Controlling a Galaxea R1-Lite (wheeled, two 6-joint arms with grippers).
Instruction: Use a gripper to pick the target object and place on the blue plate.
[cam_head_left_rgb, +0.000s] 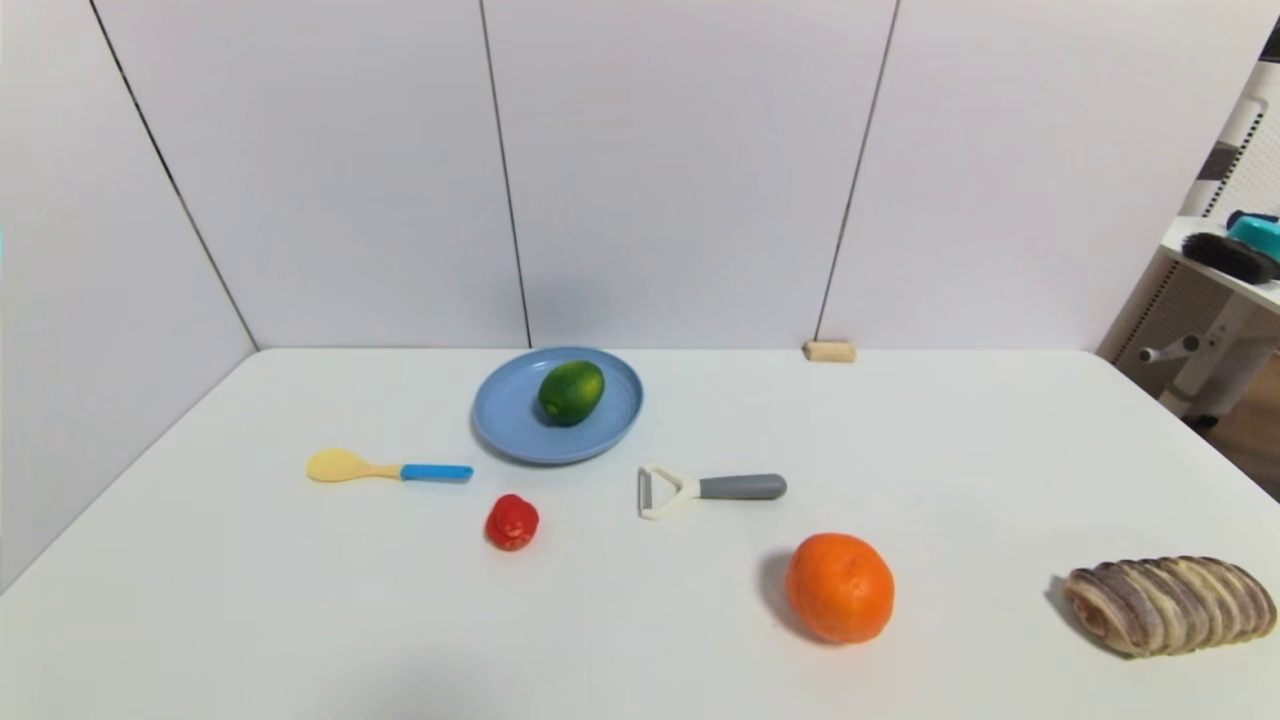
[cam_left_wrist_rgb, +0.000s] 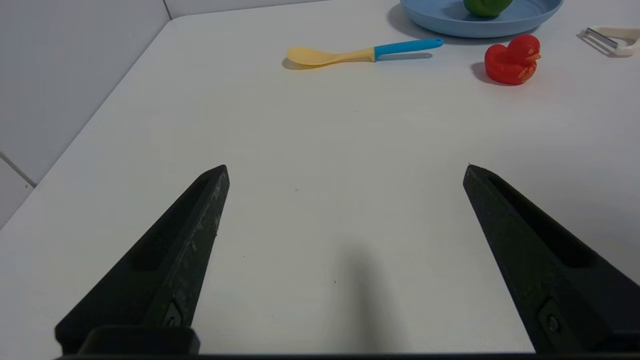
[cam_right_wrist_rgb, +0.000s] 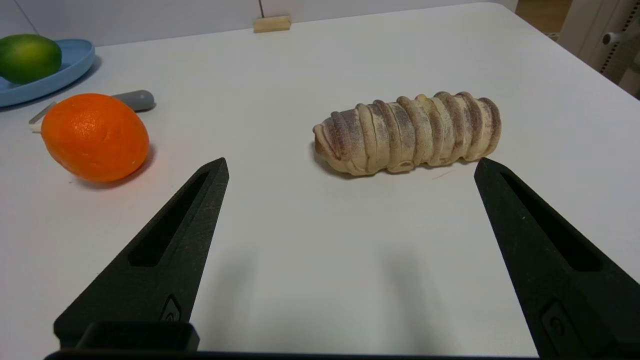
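The green oval target object (cam_head_left_rgb: 571, 392) lies on the blue plate (cam_head_left_rgb: 510, 425) toward the back of the table, left of centre. It also shows at the edge of the left wrist view as the target object (cam_left_wrist_rgb: 486, 7) on the plate (cam_left_wrist_rgb: 440, 20), and in the right wrist view as the target object (cam_right_wrist_rgb: 29, 57) on the plate (cam_right_wrist_rgb: 75, 60). My left gripper (cam_left_wrist_rgb: 346, 170) hangs open over bare table, well short of the plate, holding nothing. My right gripper (cam_right_wrist_rgb: 351, 165) is open too, empty, just short of the bread. Neither arm shows in the head view.
A yellow spoon with a blue handle (cam_head_left_rgb: 385, 468), a red toy duck (cam_head_left_rgb: 512, 522) and a peeler (cam_head_left_rgb: 705, 489) lie in front of the plate. An orange (cam_head_left_rgb: 840, 587) and a ridged bread loaf (cam_head_left_rgb: 1170, 604) sit front right. A wooden block (cam_head_left_rgb: 829, 351) rests by the back wall.
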